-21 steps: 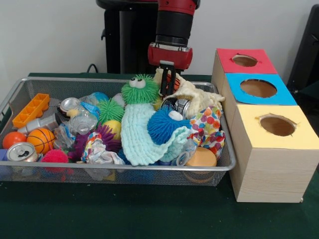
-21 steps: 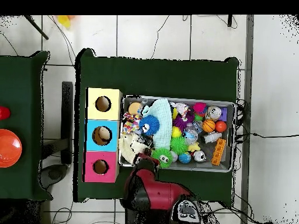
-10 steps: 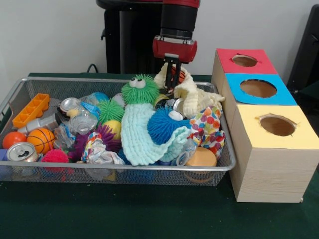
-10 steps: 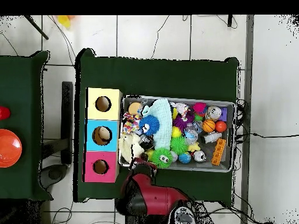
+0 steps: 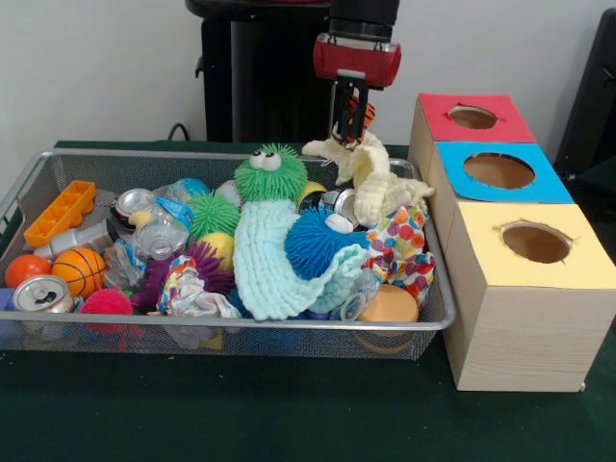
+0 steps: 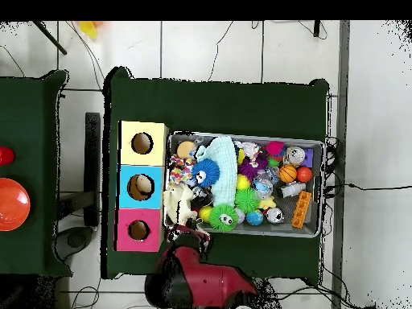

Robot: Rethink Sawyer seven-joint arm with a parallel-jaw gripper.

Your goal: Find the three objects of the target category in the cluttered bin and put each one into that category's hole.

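The silver wire-mesh bin (image 5: 58,327) sits on the green table beside the wooden box (image 5: 525,327) with red, blue and yellow holed tops. My gripper (image 5: 348,130) is clamped on a small orange-and-black striped toy, which is lifted above the bin's far right corner while the cream knitted cloth lies on the clutter.

Cream cloth (image 5: 377,181), mint knit cloth (image 5: 274,260), polka-dot cloth (image 5: 404,245), fuzzy green ball (image 5: 269,173), orange basketball (image 5: 80,269).
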